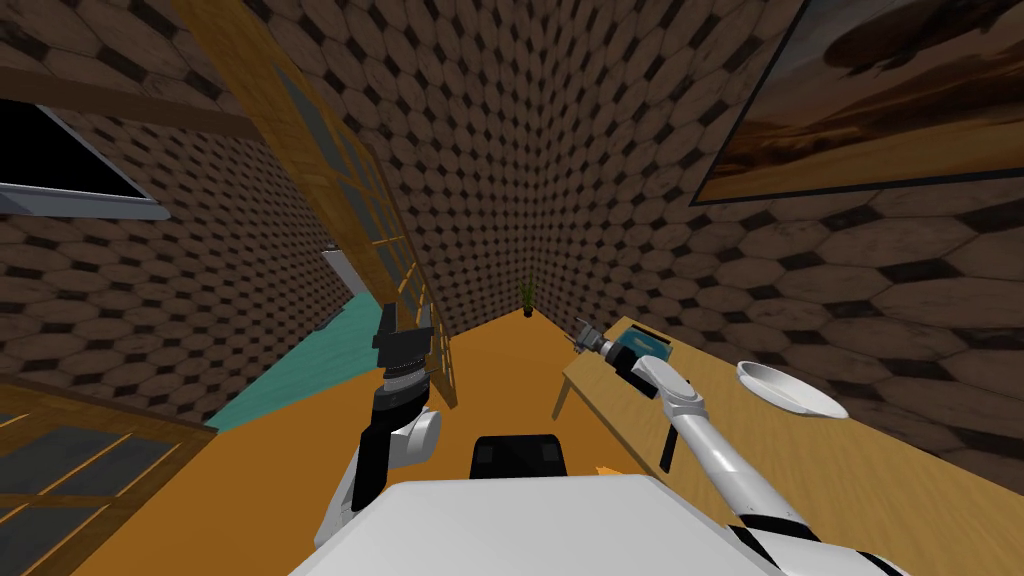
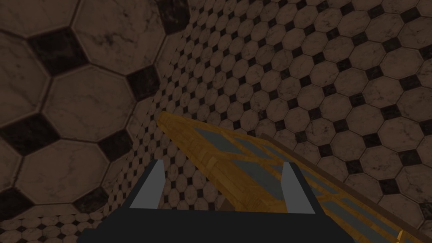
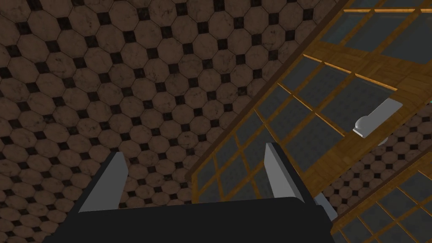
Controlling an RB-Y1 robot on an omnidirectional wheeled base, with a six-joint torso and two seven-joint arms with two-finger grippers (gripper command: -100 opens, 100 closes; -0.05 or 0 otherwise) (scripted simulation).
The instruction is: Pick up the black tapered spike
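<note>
My right arm reaches forward over the near end of a light wooden table (image 1: 900, 470), and my right gripper (image 1: 583, 336) hangs just past its far corner, beside a teal object (image 1: 645, 346) lying on the tabletop. In the right wrist view the right gripper (image 3: 195, 151) is open with nothing between its fingers, facing a tiled wall and a glazed door. My left gripper (image 1: 388, 318) is raised upright in front of the open door, away from the table. Its fingers (image 2: 155, 185) also stand open and empty.
A white dish (image 1: 790, 390) sits on the table near the right wall. A wooden glazed door (image 1: 340, 200) stands open ahead on the left, with teal floor (image 1: 320, 365) beyond it. A small plant (image 1: 527, 298) is in the far corner. Orange floor (image 1: 500, 370) lies between door and table.
</note>
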